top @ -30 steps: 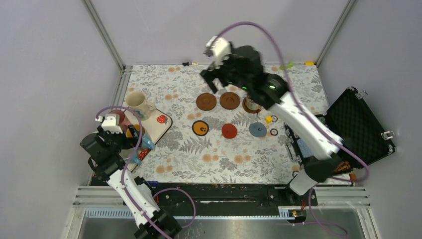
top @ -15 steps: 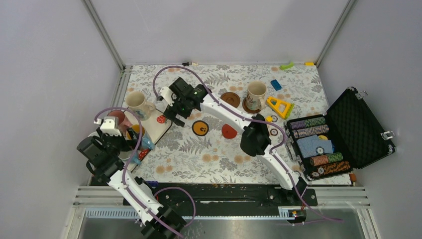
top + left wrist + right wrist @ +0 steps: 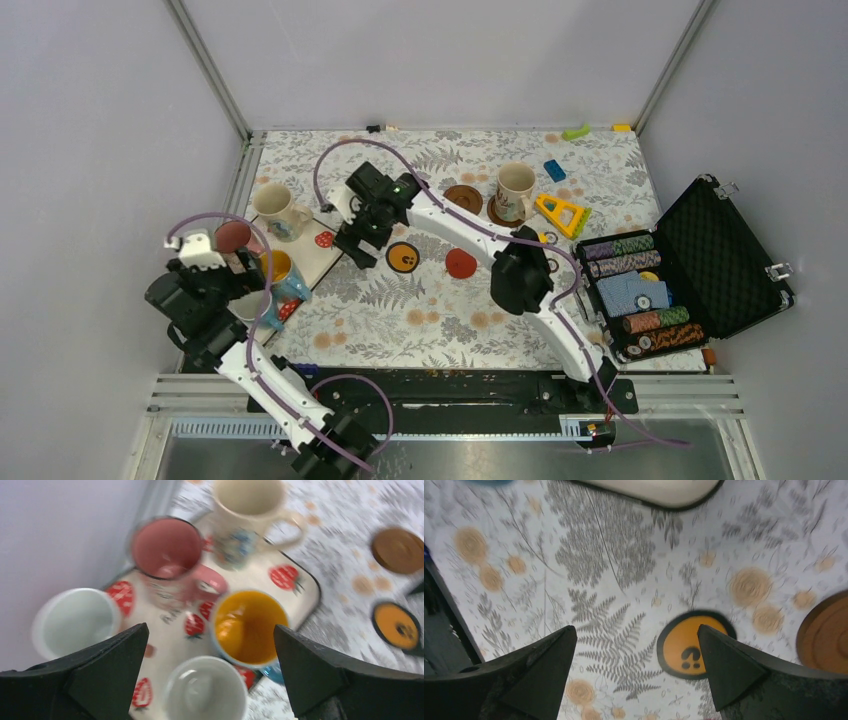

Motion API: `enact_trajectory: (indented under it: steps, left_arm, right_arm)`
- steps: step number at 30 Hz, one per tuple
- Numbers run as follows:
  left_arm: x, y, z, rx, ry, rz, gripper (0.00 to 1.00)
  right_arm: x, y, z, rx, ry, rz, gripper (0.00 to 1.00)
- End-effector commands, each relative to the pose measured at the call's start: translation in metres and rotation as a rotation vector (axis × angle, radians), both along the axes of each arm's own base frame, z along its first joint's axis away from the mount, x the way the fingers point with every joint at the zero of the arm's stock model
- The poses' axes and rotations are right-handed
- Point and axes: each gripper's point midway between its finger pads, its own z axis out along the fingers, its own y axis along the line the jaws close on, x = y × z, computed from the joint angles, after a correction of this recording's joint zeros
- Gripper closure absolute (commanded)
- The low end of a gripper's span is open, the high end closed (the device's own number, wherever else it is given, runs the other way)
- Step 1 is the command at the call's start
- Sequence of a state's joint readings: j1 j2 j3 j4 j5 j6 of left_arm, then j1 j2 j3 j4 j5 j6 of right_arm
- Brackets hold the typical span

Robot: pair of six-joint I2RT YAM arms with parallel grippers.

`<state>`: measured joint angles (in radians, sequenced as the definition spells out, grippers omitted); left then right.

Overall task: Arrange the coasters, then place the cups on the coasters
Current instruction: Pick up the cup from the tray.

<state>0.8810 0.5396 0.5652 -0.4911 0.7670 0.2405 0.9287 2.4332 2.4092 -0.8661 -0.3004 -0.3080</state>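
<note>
Several cups stand on the strawberry tray (image 3: 300, 587): a pink one (image 3: 167, 550), a cream one (image 3: 245, 510), a blue one with yellow inside (image 3: 252, 627), a blue one with white inside and a white one (image 3: 75, 622) (image 3: 205, 690). My left gripper (image 3: 211, 629) hovers open above them, also seen from above as the left gripper (image 3: 248, 265). Another cup (image 3: 515, 190) stands on a dark brown coaster (image 3: 497, 216). My right gripper (image 3: 352, 245) hangs open and empty beside the tray's right corner. The orange coaster (image 3: 691, 647) lies near its right finger. A brown coaster (image 3: 463, 197) and a red coaster (image 3: 461, 263) lie farther right.
An open black case (image 3: 700, 260) with poker chips stands at the right. A yellow triangle (image 3: 560, 213), a blue block (image 3: 554, 170) and a small ring (image 3: 551, 265) lie near the lone cup. The right arm stretches across the middle of the floral cloth.
The right arm swung from the far middle over to the left, down beside the tray corner. The left gripper drew back a little to the left, uncovering the blue cup with yellow inside.
</note>
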Motion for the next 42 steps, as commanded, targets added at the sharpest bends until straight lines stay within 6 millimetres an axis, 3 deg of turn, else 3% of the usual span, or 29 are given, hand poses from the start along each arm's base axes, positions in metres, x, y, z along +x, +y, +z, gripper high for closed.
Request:
enact_trajectory:
  steps: [1, 5, 8, 11, 15, 18, 21, 25, 28, 32, 36, 42]
  left_arm:
    - [-0.005, 0.066, 0.093, 0.15, -0.149, 0.316, 0.02]
    - [-0.013, 0.095, 0.117, 0.086, -0.073, 0.412, 0.01]
    - [-0.022, 0.097, 0.118, 0.05, -0.11, 0.402, 0.01]
    - [-0.021, 0.075, 0.097, 0.035, -0.118, 0.305, 0.01]
    - [-0.012, 0.026, 0.075, 0.06, -0.125, 0.086, 0.01]
    - [-0.006, 0.013, 0.076, 0.17, -0.1, 0.07, 0.01]
    - [0.005, 0.007, 0.07, 0.187, -0.046, 0.06, 0.01]
    - [0.034, -0.006, 0.04, 0.165, 0.112, -0.001, 0.01]
    - [0.044, -0.021, 0.02, 0.202, 0.165, -0.07, 0.01]
    - [0.037, -0.045, 0.008, 0.227, 0.129, -0.206, 0.01]
    - [0.032, -0.06, -0.008, 0.24, 0.073, -0.285, 0.01]
    - [0.027, -0.068, -0.006, 0.244, 0.037, -0.316, 0.01]
  right_arm:
    - [-0.004, -0.028, 0.032, -0.008, -0.093, -0.015, 0.0]
    - [-0.005, -0.056, 0.043, -0.027, -0.173, -0.063, 0.0]
    - [-0.013, -0.075, 0.058, -0.01, -0.207, -0.097, 0.0]
    - [-0.025, -0.096, 0.058, -0.02, -0.215, -0.117, 0.0]
    - [-0.034, -0.127, 0.063, -0.057, -0.257, -0.141, 0.0]
    - [-0.036, -0.146, 0.067, -0.081, -0.307, -0.153, 0.0]
    - [-0.037, -0.153, 0.071, -0.074, -0.334, -0.155, 0.0]
    - [-0.03, -0.141, 0.072, -0.065, -0.333, -0.147, 0.0]
    - [-0.02, -0.122, 0.08, -0.047, -0.328, -0.14, 0.0]
    - [-0.014, -0.09, 0.08, 0.008, -0.29, -0.088, 0.0]
    - [-0.016, -0.059, 0.066, 0.057, -0.215, -0.001, 0.0]
    - [-0.022, -0.013, 0.052, 0.125, -0.069, 0.083, 0.0]
